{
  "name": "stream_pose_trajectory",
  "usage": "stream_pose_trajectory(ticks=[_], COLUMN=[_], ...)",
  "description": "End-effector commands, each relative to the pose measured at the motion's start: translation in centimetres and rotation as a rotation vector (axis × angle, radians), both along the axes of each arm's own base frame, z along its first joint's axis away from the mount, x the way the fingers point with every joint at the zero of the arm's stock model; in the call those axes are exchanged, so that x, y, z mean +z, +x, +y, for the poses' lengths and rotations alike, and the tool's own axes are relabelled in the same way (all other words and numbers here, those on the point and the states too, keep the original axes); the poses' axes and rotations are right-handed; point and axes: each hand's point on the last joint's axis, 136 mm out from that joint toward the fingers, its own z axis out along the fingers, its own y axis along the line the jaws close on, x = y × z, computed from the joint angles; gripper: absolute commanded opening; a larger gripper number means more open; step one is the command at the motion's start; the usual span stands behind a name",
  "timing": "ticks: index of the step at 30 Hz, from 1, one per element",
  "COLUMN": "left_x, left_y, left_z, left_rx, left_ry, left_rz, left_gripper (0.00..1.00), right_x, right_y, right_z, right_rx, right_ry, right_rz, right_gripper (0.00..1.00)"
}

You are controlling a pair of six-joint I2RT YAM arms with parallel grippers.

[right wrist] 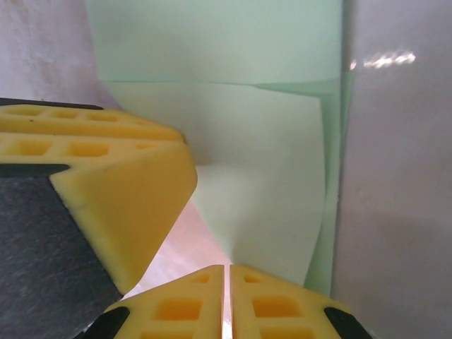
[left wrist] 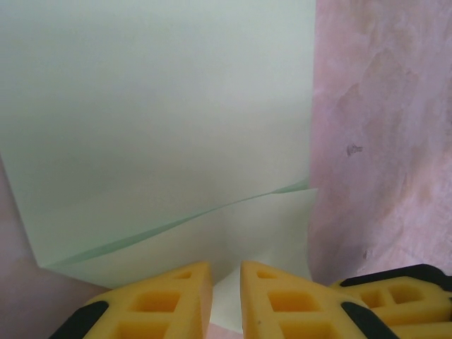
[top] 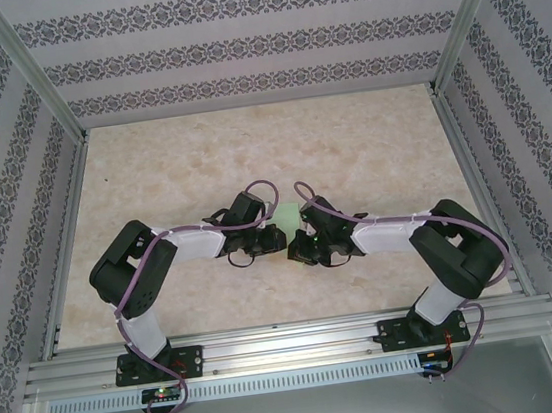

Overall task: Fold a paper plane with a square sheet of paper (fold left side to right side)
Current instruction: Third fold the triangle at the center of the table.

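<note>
the square sheet of paper [top: 285, 215] lies mid-desk [top: 249, 149] between my two wrists, one layer curled over another. my right gripper [right wrist: 227, 304] is open a slim gap, just short of the tapering corner of the upper layer. my left gripper [left wrist: 226, 296] stands a narrow gap apart, with the near paper edge in that gap. in the left wrist view the sheet's side edge runs straight, with bare desk beside it.
</note>
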Motion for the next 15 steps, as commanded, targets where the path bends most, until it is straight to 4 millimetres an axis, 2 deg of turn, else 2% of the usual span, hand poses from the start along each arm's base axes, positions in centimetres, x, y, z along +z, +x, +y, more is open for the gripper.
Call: stream_pose_trajectory(ticks=[1,9,15], left_x=[-3.5,-3.7,-4.0], left_y=[-0.5,-0.5,-0.6], left_z=[1.9,2.0,2.4], left_rx=[0.044,0.046,0.052], left_ry=[0.113,0.125,0.143], left_rz=[0.038,0.043,0.045], left_gripper=[0.21,0.21,0.21], right_x=[0.7,-2.2,-3.1], right_y=[1.0,0.1,-1.6], right_z=[1.3,-1.0,-3.1], right_rx=[-0.012,-0.051,-0.062], right_ry=[0.024,-0.085,-0.154], right_rz=[-0.032,0.032,0.073], right_gripper=[0.11,0.11,0.11])
